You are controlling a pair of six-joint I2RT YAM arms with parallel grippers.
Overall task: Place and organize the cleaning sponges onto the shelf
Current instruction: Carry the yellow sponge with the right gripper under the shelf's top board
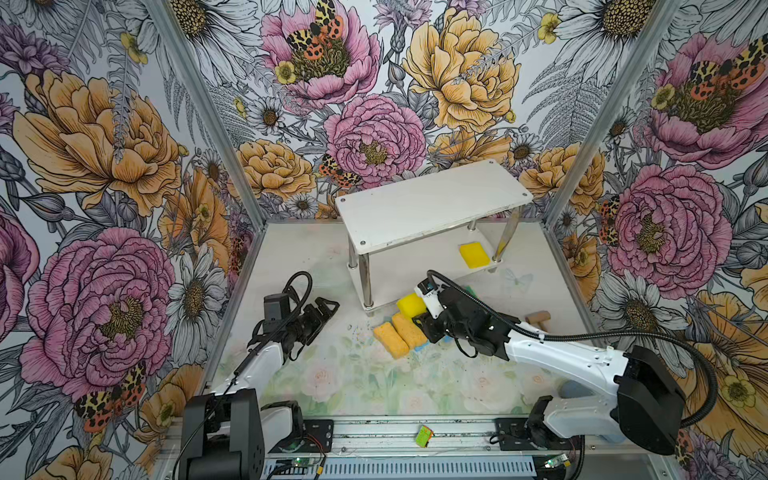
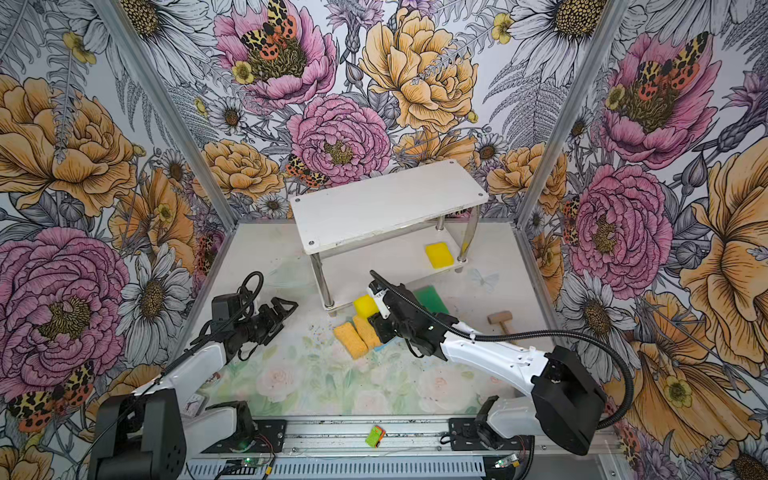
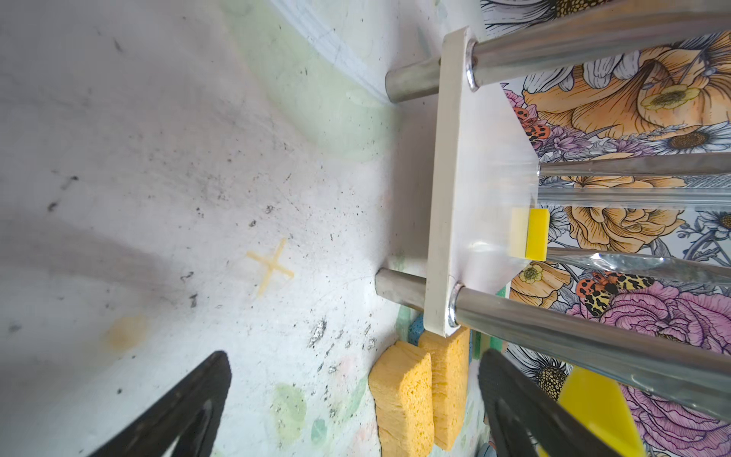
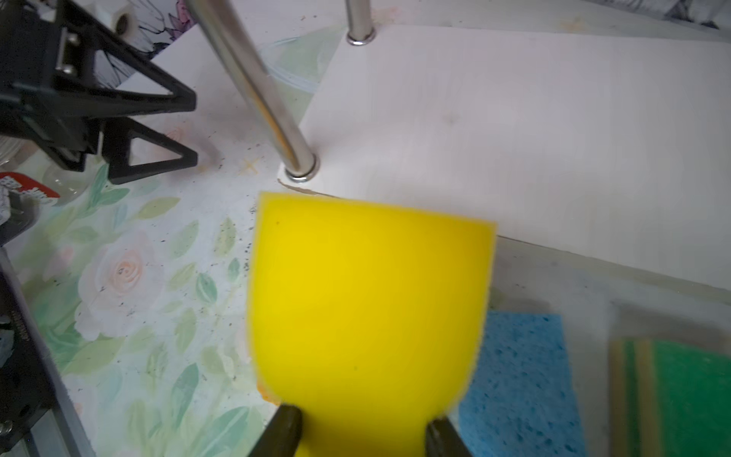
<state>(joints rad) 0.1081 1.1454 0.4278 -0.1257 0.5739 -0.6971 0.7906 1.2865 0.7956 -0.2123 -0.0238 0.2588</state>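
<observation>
yellow rectangular foam sponge [image 4: 368,300] sat clamped in our right gripper [image 4: 364,421] by the white chrome-legged shelf [image 4: 514,118]. our left gripper [image 3: 354,358] had its fingers apart.

Legible text: none – no word or number can be read.
Red label with white lettering [image 4: 37,190]: letters blurred and cut off.
Small green-and-orange packet [image 1: 424,436]: print too small to be read.
Faint yellow cross mark [image 3: 271,267]: drawn on the pale speckled tabletop [image 3: 158,158], near the white two-tier shelf [image 3: 447,178].
</observation>
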